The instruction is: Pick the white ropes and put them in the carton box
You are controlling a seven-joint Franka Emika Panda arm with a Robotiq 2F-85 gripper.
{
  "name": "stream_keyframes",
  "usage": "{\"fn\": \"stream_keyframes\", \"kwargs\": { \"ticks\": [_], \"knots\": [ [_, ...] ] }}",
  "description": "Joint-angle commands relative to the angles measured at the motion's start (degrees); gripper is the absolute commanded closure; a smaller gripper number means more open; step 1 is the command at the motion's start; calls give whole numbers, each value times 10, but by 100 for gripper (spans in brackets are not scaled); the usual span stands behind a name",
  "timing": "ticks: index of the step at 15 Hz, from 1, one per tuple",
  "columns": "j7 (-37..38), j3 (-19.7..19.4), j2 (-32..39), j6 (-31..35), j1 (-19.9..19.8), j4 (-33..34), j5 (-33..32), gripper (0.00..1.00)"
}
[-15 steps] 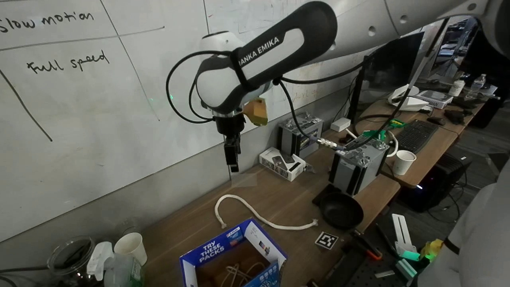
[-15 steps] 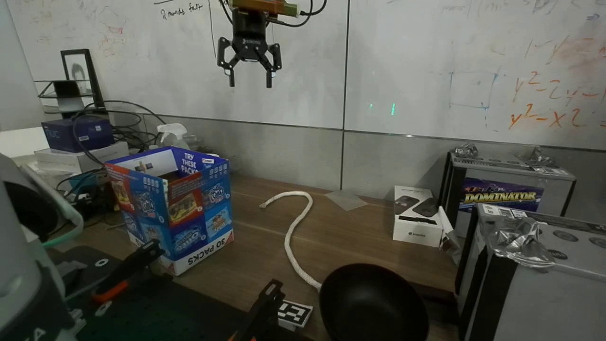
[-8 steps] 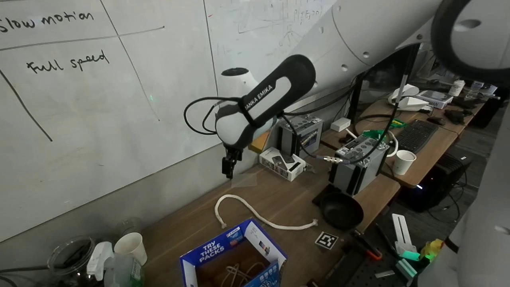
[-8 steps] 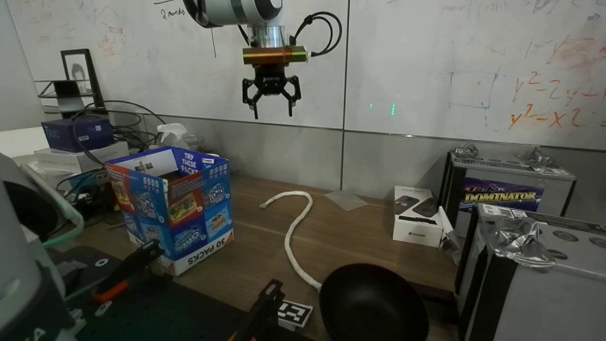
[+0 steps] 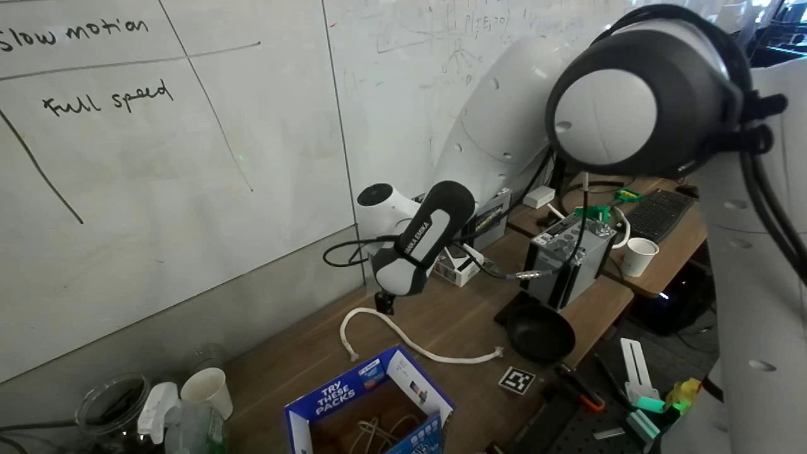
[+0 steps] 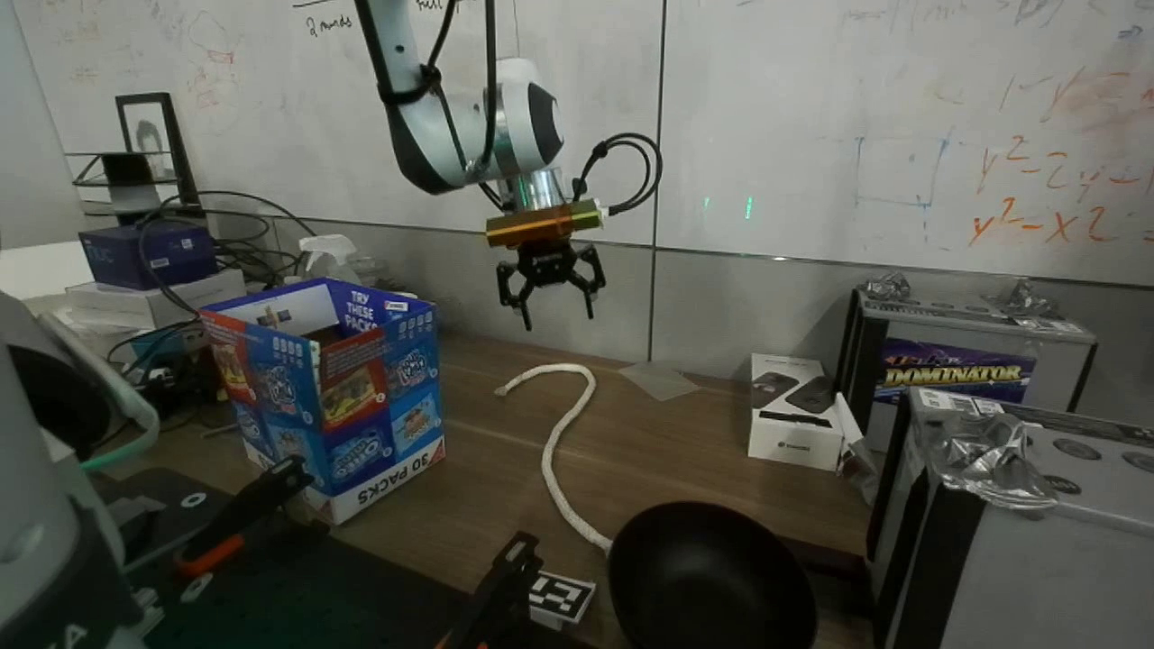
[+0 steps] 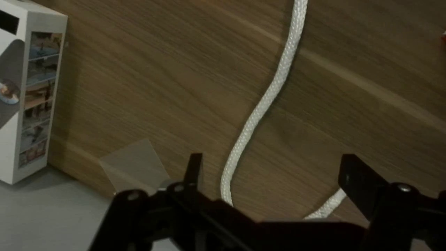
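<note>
A white rope [image 5: 454, 360] lies in a loose S-curve on the wooden table. It also shows in an exterior view [image 6: 550, 455] and in the wrist view [image 7: 259, 111]. The blue carton box [image 5: 343, 392] stands open-topped beside it; its printed sides show in an exterior view [image 6: 352, 451]. Thin white cords [image 5: 373, 432] lie inside the box. My gripper [image 6: 559, 322] is open and empty, above the table over the rope's curved end. In the wrist view my gripper [image 7: 272, 156] has the rope below and between its fingers; the hand hides part of the bend.
A black pan [image 6: 712, 577] touches or overlaps the rope's near end in an exterior view. A white product box [image 6: 793, 424] and grey metal boxes [image 6: 1019, 514] stand to one side. A paper cup [image 5: 208, 392] and spray bottle [image 5: 195, 425] stand beyond the carton. A whiteboard wall [image 6: 766, 135] is behind.
My gripper has come down from high in front of the whiteboard to closer above the rope, staying open. The rope and the carton box have not moved.
</note>
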Motion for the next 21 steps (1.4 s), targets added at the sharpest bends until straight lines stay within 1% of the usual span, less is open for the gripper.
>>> {"fn": "stream_keyframes", "kwargs": {
  "ticks": [1, 6, 7, 10, 15, 18, 21],
  "knots": [
    [50, -39, 56, 11, 22, 43, -25, 0],
    [80, -54, 90, 37, 11, 52, 3, 0],
    [78, -48, 88, 38, 2, 47, 17, 0],
    [81, -43, 90, 57, -6, 28, 40, 0],
    [68, -10, 112, 74, -23, 4, 95, 0],
    [61, 9, 139, 83, -26, 13, 118, 0],
    [58, 12, 156, 108, -24, 22, 127, 0]
  ]
}}
